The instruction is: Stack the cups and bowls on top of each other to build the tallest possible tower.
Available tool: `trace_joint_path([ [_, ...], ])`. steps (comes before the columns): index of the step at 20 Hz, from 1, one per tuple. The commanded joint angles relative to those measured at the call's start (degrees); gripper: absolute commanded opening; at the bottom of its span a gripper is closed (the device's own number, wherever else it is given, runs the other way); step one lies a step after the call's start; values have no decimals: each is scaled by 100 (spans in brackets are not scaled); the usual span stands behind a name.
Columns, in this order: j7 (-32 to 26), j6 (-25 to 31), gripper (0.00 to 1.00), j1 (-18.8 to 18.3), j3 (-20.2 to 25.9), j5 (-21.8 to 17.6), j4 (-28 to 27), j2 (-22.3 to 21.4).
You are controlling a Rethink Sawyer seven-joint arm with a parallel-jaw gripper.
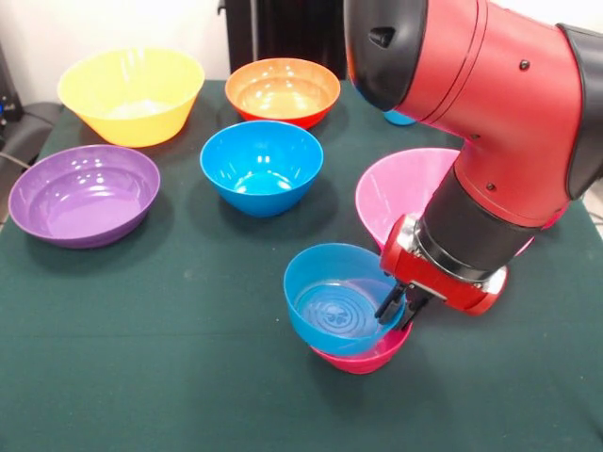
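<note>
Two small bowls sit nested near the bench's front edge, a small blue bowl (337, 309) in a magenta-red bowl (366, 356), and the jaws (401, 306) pinch the blue rim, which looks light, hard and slippery, best held by its thin edge.

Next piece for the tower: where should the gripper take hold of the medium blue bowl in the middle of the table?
Pinch the medium blue bowl by its thin rim from above, one finger inside. It sits upright and open-topped; the near rim faces bare table.
</note>
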Motion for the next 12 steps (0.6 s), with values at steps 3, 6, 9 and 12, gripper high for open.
trace_joint_path([
  [3,210,60,0,-88,727,-103,-313,432],
  [6,415,209,0,-145,599,7,-675,649],
  [9,544,456,0,-293,423,151,-1142,862],
  [12,550,462,0,-279,453,160,-1103,822],
])
